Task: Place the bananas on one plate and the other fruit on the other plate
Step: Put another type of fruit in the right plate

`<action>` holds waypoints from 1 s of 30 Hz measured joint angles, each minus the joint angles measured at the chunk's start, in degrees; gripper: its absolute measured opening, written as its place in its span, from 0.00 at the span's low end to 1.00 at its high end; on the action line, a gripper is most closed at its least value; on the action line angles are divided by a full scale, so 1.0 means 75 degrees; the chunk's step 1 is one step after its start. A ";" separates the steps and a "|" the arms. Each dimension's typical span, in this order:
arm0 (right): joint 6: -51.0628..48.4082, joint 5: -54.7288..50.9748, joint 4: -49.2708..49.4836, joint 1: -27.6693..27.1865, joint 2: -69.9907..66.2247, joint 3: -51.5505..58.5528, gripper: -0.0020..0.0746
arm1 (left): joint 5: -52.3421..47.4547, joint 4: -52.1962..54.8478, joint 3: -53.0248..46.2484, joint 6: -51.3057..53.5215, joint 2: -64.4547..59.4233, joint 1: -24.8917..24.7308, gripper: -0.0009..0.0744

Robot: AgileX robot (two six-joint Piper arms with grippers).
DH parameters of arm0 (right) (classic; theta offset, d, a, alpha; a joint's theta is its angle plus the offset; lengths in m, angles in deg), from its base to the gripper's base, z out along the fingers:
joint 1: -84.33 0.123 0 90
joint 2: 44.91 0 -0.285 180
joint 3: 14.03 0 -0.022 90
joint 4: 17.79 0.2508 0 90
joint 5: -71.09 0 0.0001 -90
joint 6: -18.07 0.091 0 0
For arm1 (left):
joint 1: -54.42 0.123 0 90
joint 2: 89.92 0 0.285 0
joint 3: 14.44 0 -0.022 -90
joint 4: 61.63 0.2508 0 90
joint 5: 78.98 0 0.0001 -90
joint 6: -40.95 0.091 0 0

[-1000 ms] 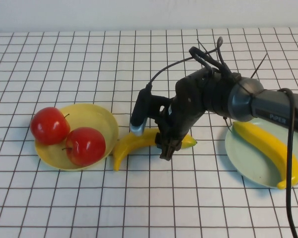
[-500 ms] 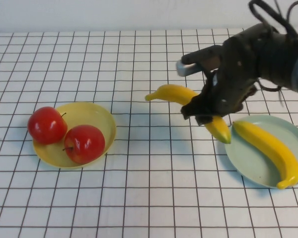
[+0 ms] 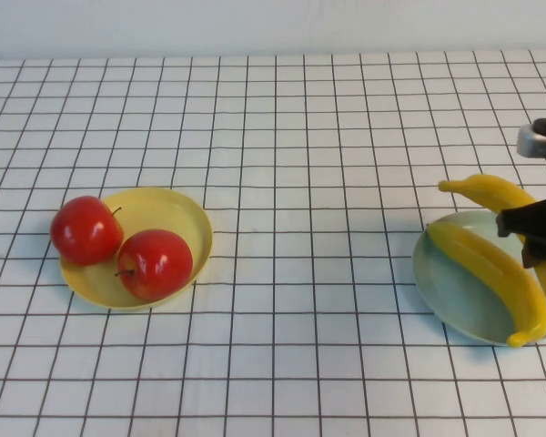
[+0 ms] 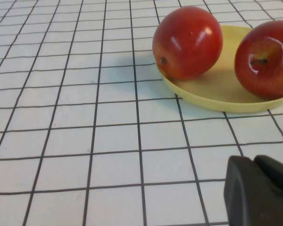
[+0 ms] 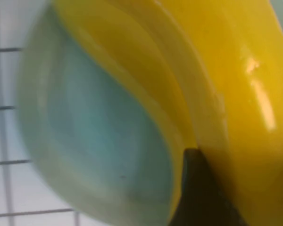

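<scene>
Two red apples (image 3: pixel 88 229) (image 3: pixel 155 264) lie on the pale yellow plate (image 3: pixel 164 214) at the left. On the right, one banana (image 3: pixel 482 264) lies in the pale blue-green plate (image 3: pixel 441 291). Over that plate's far right side hangs a second banana (image 3: pixel 491 189), with my right gripper (image 3: pixel 530 196) shut on it. The right wrist view shows this banana (image 5: pixel 245 94) against one dark finger (image 5: pixel 198 197), with the plate (image 5: pixel 94 141) just below. My left gripper (image 4: pixel 253 162) is shut and empty, low over the table near the yellow plate (image 4: pixel 217 96) and its apples (image 4: pixel 187 41) (image 4: pixel 264 59).
A white tablecloth with a black grid (image 3: pixel 309 273) covers the whole table. A pale wall runs along its far edge.
My right gripper has lifted the second banana from the table beside the yellow plate and carried it to the right, over the blue-green plate. The apples and the left gripper have stayed put.
</scene>
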 joint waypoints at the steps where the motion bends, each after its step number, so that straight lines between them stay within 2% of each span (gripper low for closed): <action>1: -0.0049 0.0062 -0.0013 -0.0128 0.0004 0.0107 0.46 | 0.0000 0.0000 0.0000 0.0000 0.0000 0.0000 0.01; 7: -0.0388 0.0545 -0.0059 -0.0509 -0.0051 0.0319 0.46 | 0.0000 0.0000 0.0000 0.0000 0.0000 0.0000 0.01; 21: -0.1272 0.1209 -0.0511 -0.0538 -0.1054 0.0319 0.46 | 0.0000 0.0000 0.0000 0.0000 0.0000 0.0000 0.01; 27: -0.1285 0.1351 -0.0219 -0.0538 -0.1185 0.0319 0.60 | 0.0000 0.0000 0.0000 0.0000 0.0000 0.0000 0.01; 30: -0.1285 0.1356 -0.0137 -0.0538 -0.1185 0.0319 0.63 | 0.0000 0.0000 0.0000 0.0000 0.0000 0.0000 0.01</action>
